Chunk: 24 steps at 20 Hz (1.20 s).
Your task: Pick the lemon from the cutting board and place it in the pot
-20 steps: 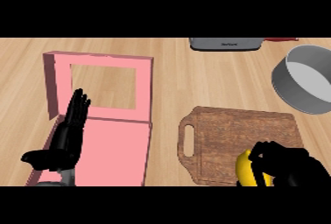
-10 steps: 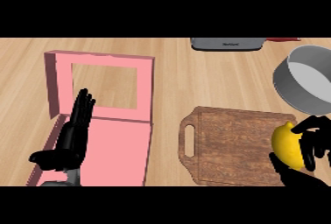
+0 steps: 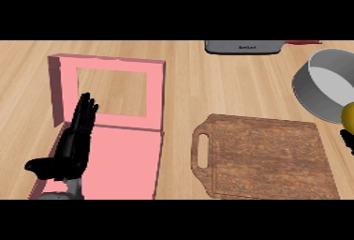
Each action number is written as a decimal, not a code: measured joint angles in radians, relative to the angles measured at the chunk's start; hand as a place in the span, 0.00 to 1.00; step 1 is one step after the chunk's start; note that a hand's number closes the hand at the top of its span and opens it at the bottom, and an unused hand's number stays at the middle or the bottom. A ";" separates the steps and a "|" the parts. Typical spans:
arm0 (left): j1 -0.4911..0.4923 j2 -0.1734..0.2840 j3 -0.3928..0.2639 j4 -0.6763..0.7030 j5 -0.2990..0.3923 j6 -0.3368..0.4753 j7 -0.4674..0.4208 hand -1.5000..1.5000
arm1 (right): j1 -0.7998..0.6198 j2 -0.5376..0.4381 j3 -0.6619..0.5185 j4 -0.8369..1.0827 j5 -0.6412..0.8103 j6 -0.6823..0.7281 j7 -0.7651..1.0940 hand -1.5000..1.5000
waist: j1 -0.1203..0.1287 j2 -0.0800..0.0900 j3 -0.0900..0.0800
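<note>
Left hand rests open, fingers straight, over the pink box at the left of the counter; the box shows nothing inside.

Cutting board, centre-right: a second ago the lemon sat at its near right corner inside the right hand; the board is now bare.

Lemon has travelled up and right and shows only as a yellow sliver at the frame's right edge, just beside the lower rim of the pot.

Right hand is mostly out of frame; it probably grasps the lemon, but its closure cannot be confirmed.

Pot interior, as far as seen, is empty. Judgement: carry nearly done, release outstanding.
</note>
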<state>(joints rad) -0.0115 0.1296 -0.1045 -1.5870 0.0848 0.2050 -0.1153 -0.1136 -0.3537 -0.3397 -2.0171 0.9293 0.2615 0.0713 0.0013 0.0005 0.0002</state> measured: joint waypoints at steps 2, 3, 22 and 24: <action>0.008 -0.009 -0.008 -0.005 -0.011 0.004 -0.005 0.50 | -0.047 -0.041 -0.040 0.105 -0.010 -0.022 -0.035 1.00 | 0.003 0.000 0.000; 0.020 -0.013 -0.014 -0.012 -0.014 0.002 -0.007 0.50 | -0.064 -0.058 -0.056 0.149 -0.014 -0.029 -0.048 1.00 | 0.004 0.000 0.000; 0.019 -0.031 -0.006 -0.010 -0.027 -0.025 -0.014 0.50 | -0.319 -0.294 -0.113 1.124 0.023 -0.195 -0.355 0.00 | 0.022 0.004 -0.003; 0.004 -0.042 -0.012 0.003 -0.035 -0.018 -0.015 0.50 | -0.348 -0.317 -0.120 1.210 0.037 -0.192 -0.332 0.00 | 0.023 0.005 -0.004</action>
<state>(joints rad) -0.0073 0.0872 -0.1161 -1.5838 0.0495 0.1870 -0.1306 -0.4611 -0.6707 -0.4599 -0.8067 0.9667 0.0697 -0.2608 0.0245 0.0052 -0.0040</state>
